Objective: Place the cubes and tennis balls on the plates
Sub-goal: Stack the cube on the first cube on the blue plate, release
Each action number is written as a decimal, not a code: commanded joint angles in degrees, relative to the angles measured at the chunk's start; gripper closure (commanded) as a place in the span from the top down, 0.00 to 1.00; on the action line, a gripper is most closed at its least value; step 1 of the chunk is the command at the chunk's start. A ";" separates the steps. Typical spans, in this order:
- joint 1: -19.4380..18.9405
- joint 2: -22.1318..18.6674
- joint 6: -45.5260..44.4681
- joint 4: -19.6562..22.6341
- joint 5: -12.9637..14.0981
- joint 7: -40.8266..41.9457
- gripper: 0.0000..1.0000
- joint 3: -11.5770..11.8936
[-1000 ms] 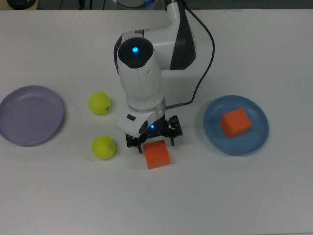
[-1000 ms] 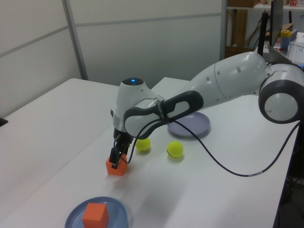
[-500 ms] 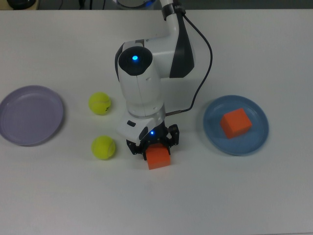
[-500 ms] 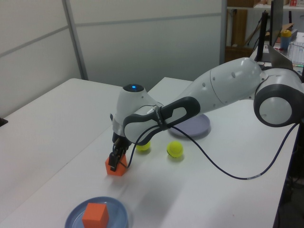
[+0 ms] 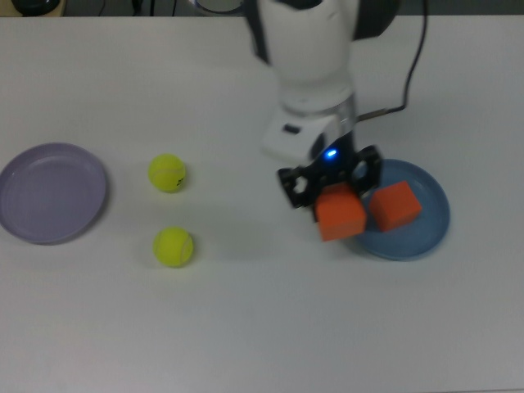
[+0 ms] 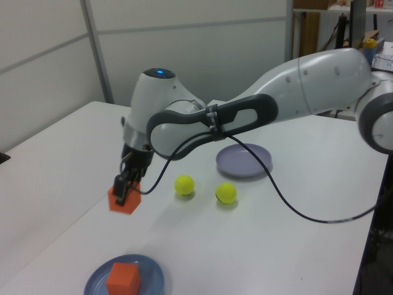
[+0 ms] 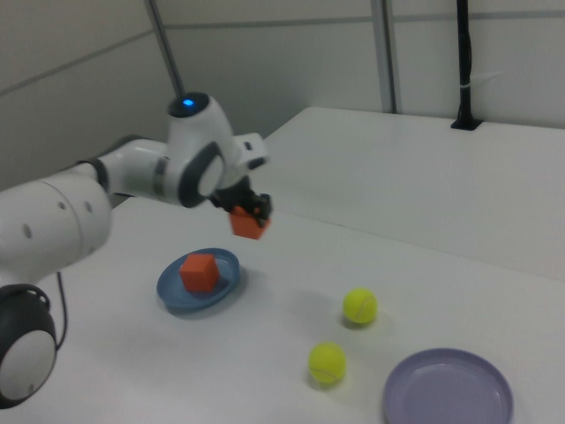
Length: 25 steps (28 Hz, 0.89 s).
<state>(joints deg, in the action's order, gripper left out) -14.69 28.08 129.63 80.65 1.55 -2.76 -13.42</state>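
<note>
Top view, held cube: an orange cube (image 5: 340, 214) is seen right of the frame's centre, pinched between the jaws of the gripper (image 5: 330, 185) and carried clear of the table (image 5: 246, 327), over the left rim of the blue plate (image 5: 426, 232).
Second cube: the other cube (image 5: 395, 205) is seen resting inside the blue plate, just right of the held one.
Handling: the cubes are judged light and rigid, with matte flat faces that should not slip; two opposite faces are judged the best hold.
Tennis balls: one ball (image 5: 167, 173) and another (image 5: 173, 246) are found left of centre, apart from each other, on the table. They are judged light, springy, fuzzy and prone to roll; a hold across the widest part is advised.
Lavender plate: the lavender plate (image 5: 82, 209) is seen at the left edge, with nothing on it.
Writing: a small dark mark is seen on the upper ball; it cannot be read. No brand is legible elsewhere.
</note>
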 commanded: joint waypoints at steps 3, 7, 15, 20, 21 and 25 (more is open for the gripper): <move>-2.98 -4.79 -0.26 8.20 -4.97 -10.15 0.00 -3.45; -3.33 -4.35 0.27 10.22 -10.77 -15.78 0.00 -5.92; -4.21 -1.89 0.71 10.84 -16.32 -20.44 0.00 -7.06; -4.21 -1.10 0.80 10.84 -16.41 -20.62 0.00 -7.15; -4.21 -0.93 0.97 10.76 -16.49 -20.71 0.00 -7.15; -4.29 -0.49 3.95 10.84 -16.58 -21.49 0.00 -7.15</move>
<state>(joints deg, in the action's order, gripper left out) -19.04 27.56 130.03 90.45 -13.34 -21.72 -20.18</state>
